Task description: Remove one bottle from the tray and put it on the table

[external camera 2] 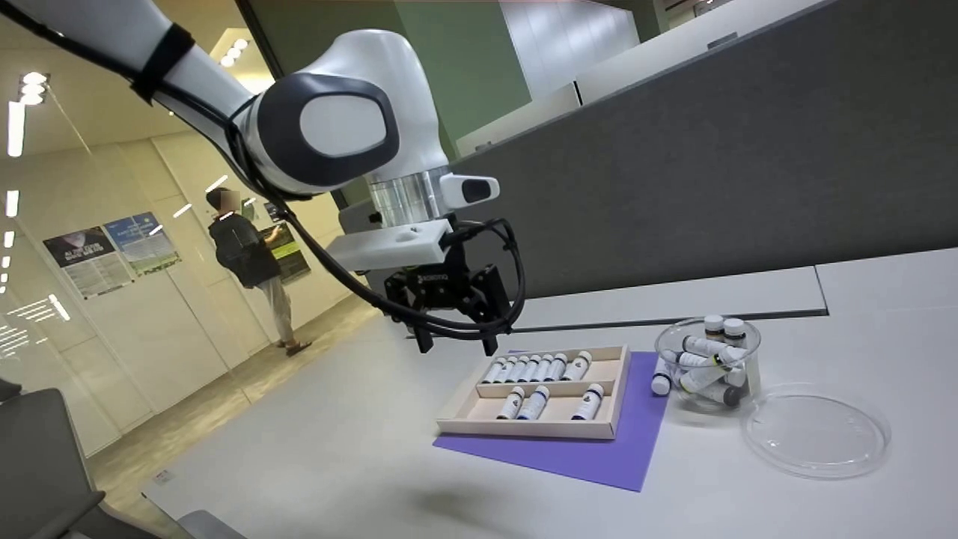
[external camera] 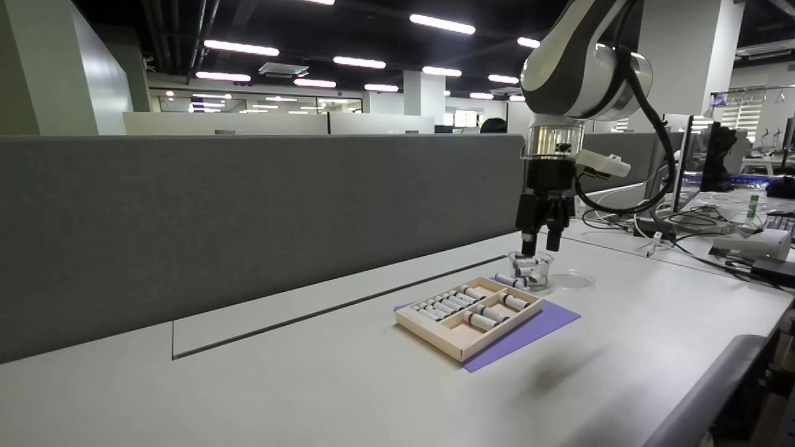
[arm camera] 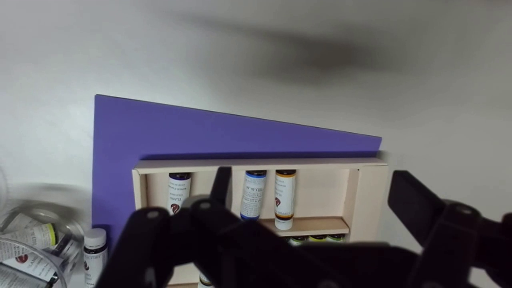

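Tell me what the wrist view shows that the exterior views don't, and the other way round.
Only the wrist view makes out the red mark on the label of the orange-banded bottle in the tray.

Only the exterior views show the arm, the dark grey partition and the longer row of bottles unblocked; the end effector hides much of that row from the wrist.

All share the tray, purple sheet, table, clear tub holding bottles, and the open end effector.
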`<state>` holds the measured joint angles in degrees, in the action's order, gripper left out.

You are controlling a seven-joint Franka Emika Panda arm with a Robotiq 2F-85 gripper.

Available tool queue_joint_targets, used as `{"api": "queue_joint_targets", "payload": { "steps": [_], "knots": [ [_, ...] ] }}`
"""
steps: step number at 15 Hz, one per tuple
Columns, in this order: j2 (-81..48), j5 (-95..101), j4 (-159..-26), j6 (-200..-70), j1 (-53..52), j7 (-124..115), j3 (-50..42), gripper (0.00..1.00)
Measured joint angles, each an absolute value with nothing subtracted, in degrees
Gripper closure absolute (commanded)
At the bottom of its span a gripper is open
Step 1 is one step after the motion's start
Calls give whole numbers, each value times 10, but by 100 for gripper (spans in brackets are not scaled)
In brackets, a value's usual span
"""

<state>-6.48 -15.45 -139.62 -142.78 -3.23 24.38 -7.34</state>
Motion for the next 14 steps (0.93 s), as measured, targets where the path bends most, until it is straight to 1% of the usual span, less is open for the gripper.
{"api": "queue_joint_targets", "payload": {
  "steps": [4, 8, 11, 14],
  "knots": [
    [-64, -155, -1396, -1426, -32, 244, -73, 0],
    [-75, -157, -1386, -1437, -7, 244, -45, 0],
    [-117, -169, -1335, -1437, 10, 242, -25, 0],
    [-186, -168, -1260, -1421, 21, 241, -5, 0]
  ]
}}
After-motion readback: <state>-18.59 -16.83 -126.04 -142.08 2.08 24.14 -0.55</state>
